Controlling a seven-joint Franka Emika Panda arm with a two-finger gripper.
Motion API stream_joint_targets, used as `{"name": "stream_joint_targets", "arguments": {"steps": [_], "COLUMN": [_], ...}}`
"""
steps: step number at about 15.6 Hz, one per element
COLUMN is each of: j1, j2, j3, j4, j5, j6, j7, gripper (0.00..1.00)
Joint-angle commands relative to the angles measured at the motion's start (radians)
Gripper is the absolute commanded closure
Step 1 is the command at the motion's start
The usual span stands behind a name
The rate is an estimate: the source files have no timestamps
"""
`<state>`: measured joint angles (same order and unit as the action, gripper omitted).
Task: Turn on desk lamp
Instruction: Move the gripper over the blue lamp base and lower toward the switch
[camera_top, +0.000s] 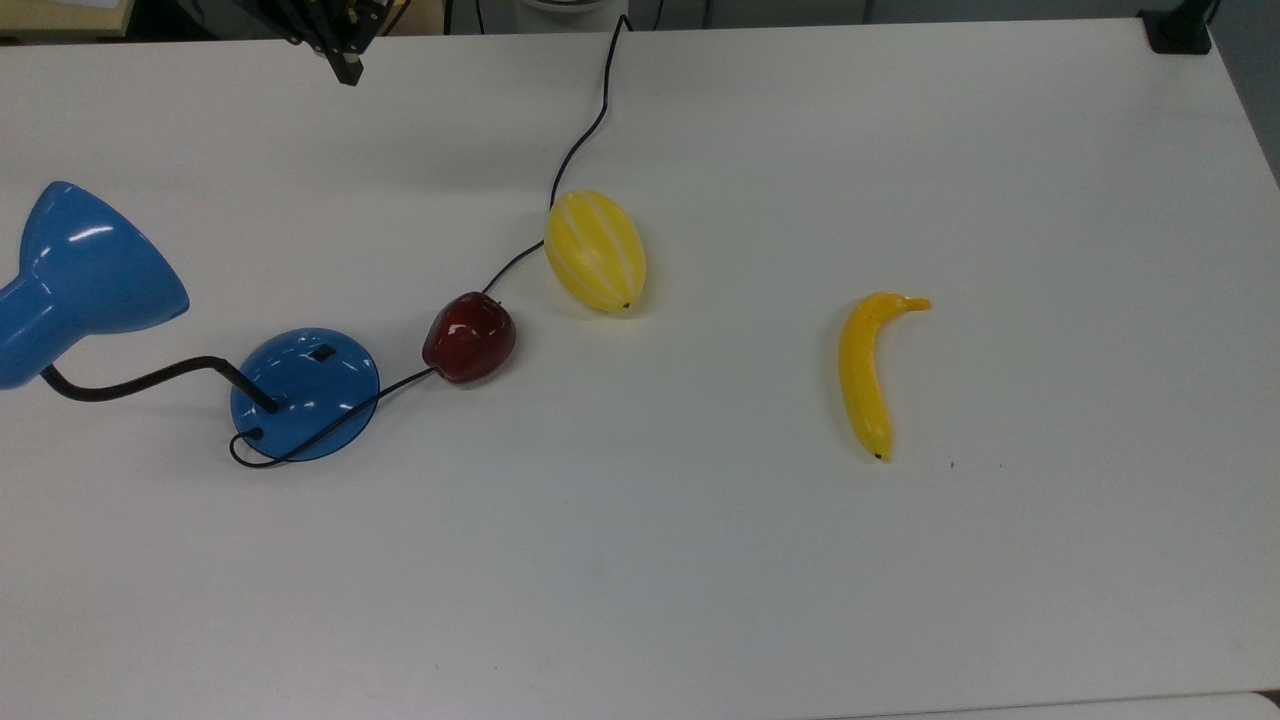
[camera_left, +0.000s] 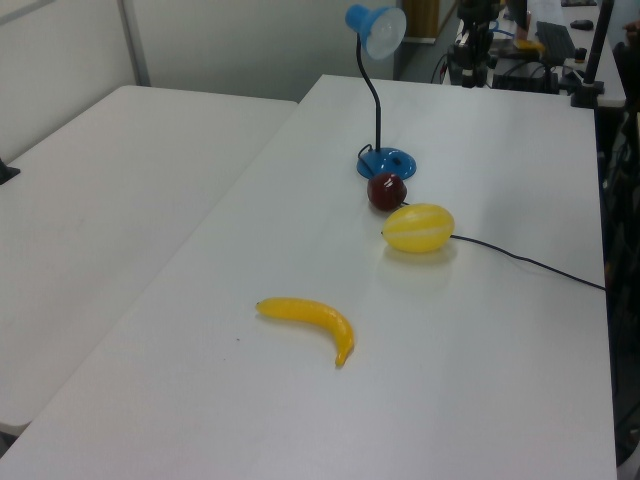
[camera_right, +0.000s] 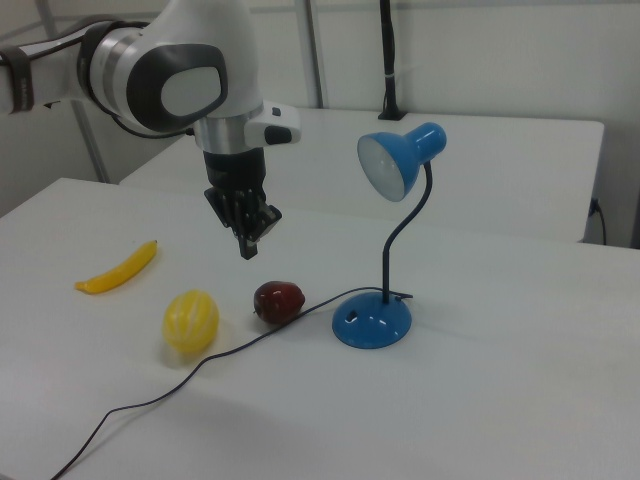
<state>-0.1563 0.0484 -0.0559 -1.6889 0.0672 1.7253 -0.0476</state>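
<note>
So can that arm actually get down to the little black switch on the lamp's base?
Probably yes. The gripper hangs in the air, and nothing covers the switch on the base; the apple sits beside it.

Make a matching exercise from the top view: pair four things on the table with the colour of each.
Things:
1. banana
2. apple
3. lamp base
4. melon

Colours:
A. glossy blue
B. yellow with pale stripes
C. dark red
D. plain yellow

Pairs: 1-D, 2-C, 3-A, 4-B
</note>
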Motion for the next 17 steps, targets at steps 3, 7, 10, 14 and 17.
{"name": "stream_joint_targets", "arguments": {"steps": [3,7,10,14,17], "j1": [0.007,-0.003,-0.006,-0.014,-0.003], "j2": [0.037,0.096,0.174,0.267,0.288], "j3": [-0.004,-0.006,-0.006,-0.006,-0.006], "j4": [0.005,-0.017,-0.017,-0.015,-0.020], "j5": [0.011,0.003,-0.035,-0.053,-0.086], "j6": [0.048,0.169,0.313,0.497,0.533], "j7": [-0.003,0.047,0.109,0.178,0.230], "gripper": [1.00,1.00,1.00,1.00,1.00]}}
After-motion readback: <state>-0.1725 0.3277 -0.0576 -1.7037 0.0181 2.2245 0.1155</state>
